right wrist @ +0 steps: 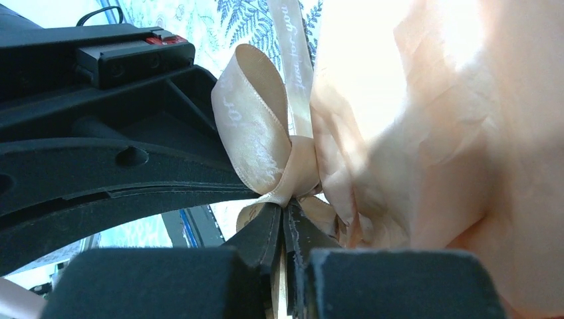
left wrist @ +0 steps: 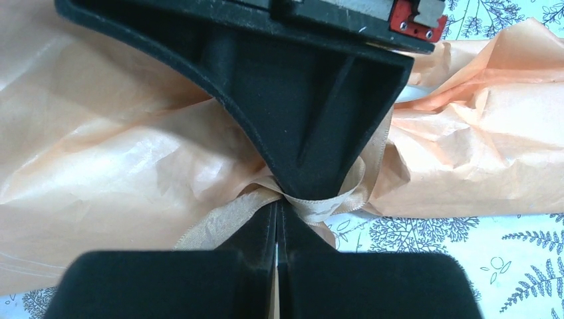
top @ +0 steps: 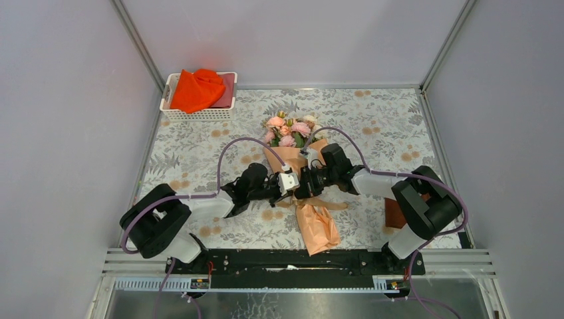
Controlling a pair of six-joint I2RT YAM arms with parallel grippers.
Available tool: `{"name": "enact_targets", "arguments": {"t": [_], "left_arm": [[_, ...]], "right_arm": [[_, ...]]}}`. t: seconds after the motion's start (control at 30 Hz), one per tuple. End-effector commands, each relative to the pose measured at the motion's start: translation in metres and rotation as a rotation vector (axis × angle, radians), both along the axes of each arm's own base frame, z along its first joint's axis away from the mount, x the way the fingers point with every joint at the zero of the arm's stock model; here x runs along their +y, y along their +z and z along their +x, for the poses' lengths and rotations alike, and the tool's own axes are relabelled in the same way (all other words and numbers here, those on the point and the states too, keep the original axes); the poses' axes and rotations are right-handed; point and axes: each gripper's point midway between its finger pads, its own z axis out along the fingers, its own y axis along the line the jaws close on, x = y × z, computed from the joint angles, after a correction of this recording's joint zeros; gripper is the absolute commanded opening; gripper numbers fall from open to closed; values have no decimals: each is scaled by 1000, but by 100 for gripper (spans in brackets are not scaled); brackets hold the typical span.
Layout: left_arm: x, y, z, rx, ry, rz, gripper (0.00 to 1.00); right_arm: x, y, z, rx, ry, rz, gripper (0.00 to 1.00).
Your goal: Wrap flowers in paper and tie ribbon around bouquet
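The bouquet lies lengthwise on the mat, a cone of peach paper (top: 316, 226) with the pink and cream flowers (top: 287, 129) at its far end. Both grippers meet over its narrow middle. In the left wrist view my left gripper (left wrist: 278, 203) is shut, with the tan ribbon (left wrist: 327, 206) pinched at its tips against the crumpled paper (left wrist: 100, 166). My right gripper (right wrist: 284, 210) is shut too, a strip of ribbon caught between its fingers just under a ribbon loop (right wrist: 256, 133) beside the paper (right wrist: 432, 133). From above, the left gripper (top: 284, 181) and right gripper (top: 302, 181) almost touch.
A white basket (top: 193, 114) at the back left holds a bright orange-red cloth (top: 197, 90). The grey leaf-patterned mat (top: 199, 153) covers the table. A small brown object (top: 394, 212) lies by the right arm's base. Walls close in on three sides.
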Motion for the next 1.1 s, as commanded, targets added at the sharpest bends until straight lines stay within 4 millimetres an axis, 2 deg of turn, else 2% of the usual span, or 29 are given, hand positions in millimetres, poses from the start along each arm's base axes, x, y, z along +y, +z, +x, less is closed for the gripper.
{"name": "enact_targets", "arguments": {"t": [0.0,0.13,0.17,0.2,0.27,0.3,0.47,0.57,0.87,1.0,1.07], "left_arm": [[-13,24,5,-57,-23,-73,0],[-7,24,-3,-165,-123,-27,0],[-5,24,-6,-203,-160,-8,10],[-1,24,-7,-247,-197,15,28],[5,23,-12,-316,-270,63,41],[9,25,-14,-337,-300,79,44],[20,30,-27,-369,-469,152,47],[15,41,-34,-432,-562,133,47],[-24,67,-12,-720,-591,53,55],[-29,60,-5,-783,-604,79,54],[-29,56,-1,-790,-595,98,50]], "right_arm": [[0,22,17,-129,-32,14,4],[-8,24,18,-155,-42,-36,1],[-10,24,18,-155,-42,-49,1],[-11,23,18,-157,-41,-62,1],[-14,22,19,-159,-42,-83,0],[-14,22,18,-159,-40,-88,0],[-18,20,21,-165,-39,-123,1],[-16,21,21,-161,-29,-115,2],[-12,22,20,-141,-20,-107,4],[-13,22,19,-138,-17,-108,5],[-13,22,18,-138,-13,-109,5]]}}
